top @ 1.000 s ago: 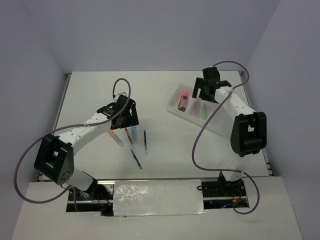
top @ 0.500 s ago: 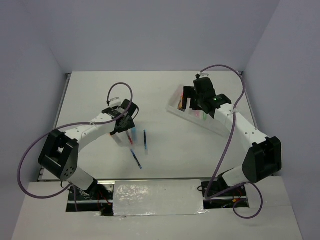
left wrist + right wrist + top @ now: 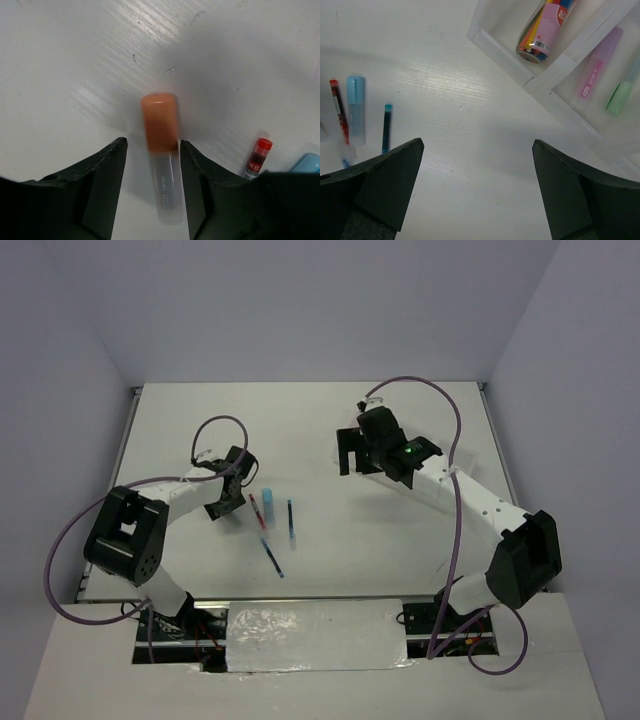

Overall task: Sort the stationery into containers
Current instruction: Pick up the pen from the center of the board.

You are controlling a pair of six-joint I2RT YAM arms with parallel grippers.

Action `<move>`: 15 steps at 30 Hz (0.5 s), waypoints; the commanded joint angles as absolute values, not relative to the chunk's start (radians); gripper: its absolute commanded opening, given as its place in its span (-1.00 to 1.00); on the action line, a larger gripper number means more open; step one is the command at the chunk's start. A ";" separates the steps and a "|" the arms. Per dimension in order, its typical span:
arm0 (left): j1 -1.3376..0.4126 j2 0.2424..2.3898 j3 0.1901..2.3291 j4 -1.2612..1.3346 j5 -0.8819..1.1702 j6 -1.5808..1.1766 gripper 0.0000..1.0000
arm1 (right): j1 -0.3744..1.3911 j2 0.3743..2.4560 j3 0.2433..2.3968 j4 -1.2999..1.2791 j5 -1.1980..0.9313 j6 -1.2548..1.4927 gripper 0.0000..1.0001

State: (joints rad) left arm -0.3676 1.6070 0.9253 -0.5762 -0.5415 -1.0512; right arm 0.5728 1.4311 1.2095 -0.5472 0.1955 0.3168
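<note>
Left fingers (image 3: 107,185) dropped astride the orange marker (image 3: 160,125), not yet pinching; right fingers (image 3: 390,180) gape empty. Next I pinch, lift.

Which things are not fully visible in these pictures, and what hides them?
- Top view: the orange marker is hidden under the left claw.
- Left wrist view: the light-blue marker is cut off by the right edge and the claw.
- Right wrist view: the green marker runs past the right edge; the tray continues beyond the picture.

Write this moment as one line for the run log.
left gripper: open, astride orange marker | right gripper: open, empty, beside tray
</note>
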 commanded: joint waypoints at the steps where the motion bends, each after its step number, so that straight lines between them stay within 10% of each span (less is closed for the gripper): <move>1: -0.365 1.630 0.899 -0.520 -0.520 -1.055 0.16 | 0.589 1.443 1.241 -0.545 0.209 0.307 0.94; 10: -0.359 1.596 0.847 -0.488 -0.503 -1.046 -0.94 | 0.650 1.347 1.155 -0.391 -0.039 0.275 0.94; 15: -0.435 1.317 0.842 -0.518 -0.511 -1.055 -1.00 | 0.696 1.224 0.893 0.090 -0.400 0.394 0.94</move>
State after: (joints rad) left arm -0.3824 1.4998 0.8326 -0.5095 -0.5076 -1.0477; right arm 0.6617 1.3079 1.0000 -0.2573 -0.1379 0.3202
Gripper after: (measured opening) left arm 0.388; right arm 0.971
